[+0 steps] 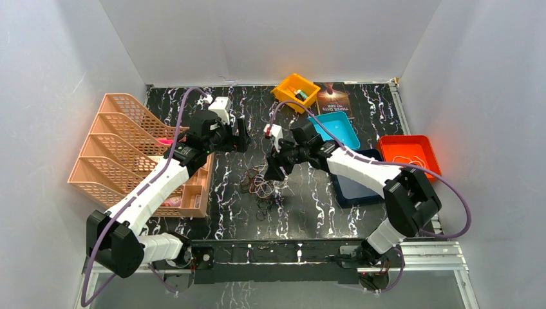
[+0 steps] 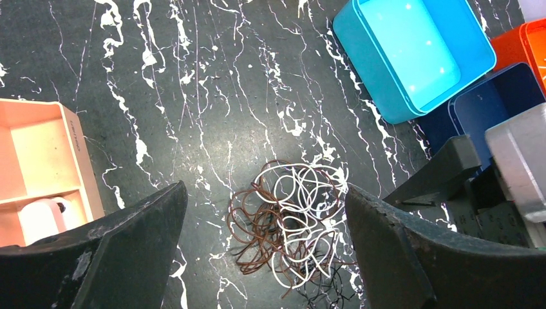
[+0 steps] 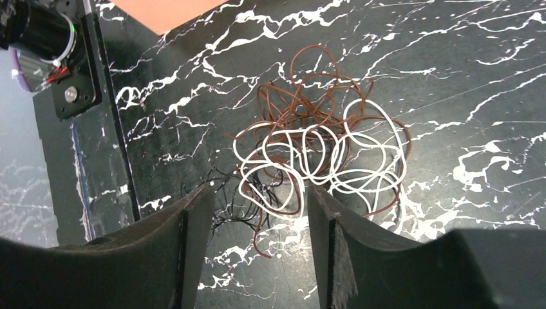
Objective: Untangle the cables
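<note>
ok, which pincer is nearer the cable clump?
Right. The right pincer hangs just over the cables; the left pincer sits farther off, back and to the left of them.

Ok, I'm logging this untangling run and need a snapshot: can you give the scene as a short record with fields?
cables: one tangled clump, white, brown and black, lying on the table
left gripper: open, pointed at the clump, holding nothing
right gripper: open, fingers still above the clump, nothing lifted
nearby: teal bin, peach file rack
progress: not yet untangled
</note>
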Robot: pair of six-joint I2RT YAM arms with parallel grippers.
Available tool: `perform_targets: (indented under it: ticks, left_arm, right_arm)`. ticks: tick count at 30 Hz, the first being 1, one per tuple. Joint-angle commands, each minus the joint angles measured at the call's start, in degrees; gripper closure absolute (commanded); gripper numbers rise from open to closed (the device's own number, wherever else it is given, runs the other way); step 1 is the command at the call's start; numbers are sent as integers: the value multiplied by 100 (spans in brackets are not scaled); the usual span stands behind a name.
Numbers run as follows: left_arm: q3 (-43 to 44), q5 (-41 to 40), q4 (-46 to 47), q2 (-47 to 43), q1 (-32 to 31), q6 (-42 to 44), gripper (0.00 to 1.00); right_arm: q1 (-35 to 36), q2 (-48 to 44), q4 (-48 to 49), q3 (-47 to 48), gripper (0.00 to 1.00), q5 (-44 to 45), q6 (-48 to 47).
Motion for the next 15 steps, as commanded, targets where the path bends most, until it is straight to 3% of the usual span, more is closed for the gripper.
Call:
perform_targets:
  ticks: [1, 15]
  left_arm:
    - [110, 188, -57, -113, 22, 112, 8]
    - [236, 346, -130, 119, 20, 181, 8]
  right_arm:
    - [12, 130, -237, 320, 39, -383, -466]
    - [30, 804, -417, 512, 39, -12, -877]
